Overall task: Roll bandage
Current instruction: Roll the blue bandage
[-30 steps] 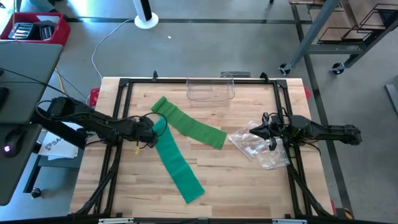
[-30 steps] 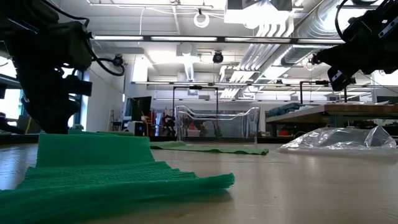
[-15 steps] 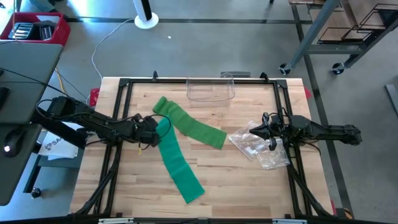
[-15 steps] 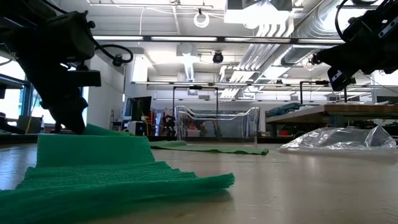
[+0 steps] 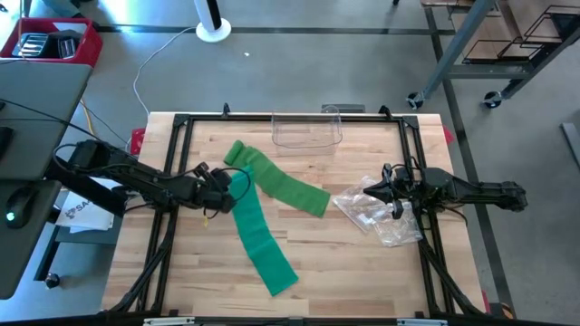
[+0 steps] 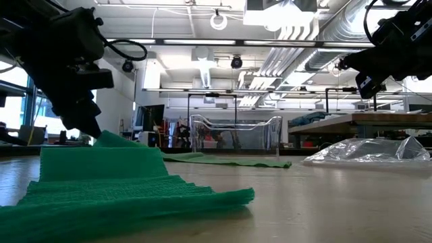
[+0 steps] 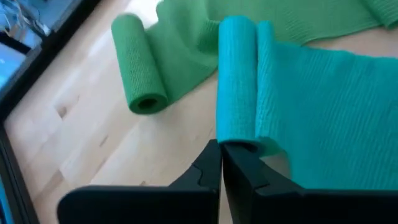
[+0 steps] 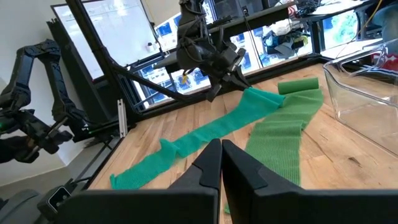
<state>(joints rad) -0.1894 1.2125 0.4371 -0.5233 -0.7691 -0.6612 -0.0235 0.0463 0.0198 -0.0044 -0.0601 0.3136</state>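
Observation:
Two green bandages lie on the wooden table. One lies flat from its rolled end (image 5: 234,150) out to the right. The other (image 5: 261,234) runs toward the near edge, and its short teal roll (image 7: 237,81) lies at its far end. My left gripper (image 7: 221,149) is shut at that roll's end, slanting downward. My right gripper (image 5: 391,195) is shut and level above a clear plastic bag (image 5: 376,215), touching nothing. My left gripper meets the near end of the teal roll (image 7: 241,142) with the tips of its shut fingers, slanting down from the table's left side and pointing along the roll. The fingertips hide how much cloth is pinched. The roll is held up off the table, the strip slack beyond it.
A clear plastic container (image 5: 306,131) stands at the table's far edge. The other bandage's green roll (image 7: 138,65) lies close beside the teal one. Black frame rails (image 5: 172,163) run along the table's sides. Bare wood shows at the near right.
My left gripper has shut at the end of the teal roll and has turned at the wrist. In the low view the cloth beside its tips has risen into a small peak. The rest of the strip has stayed where it was.

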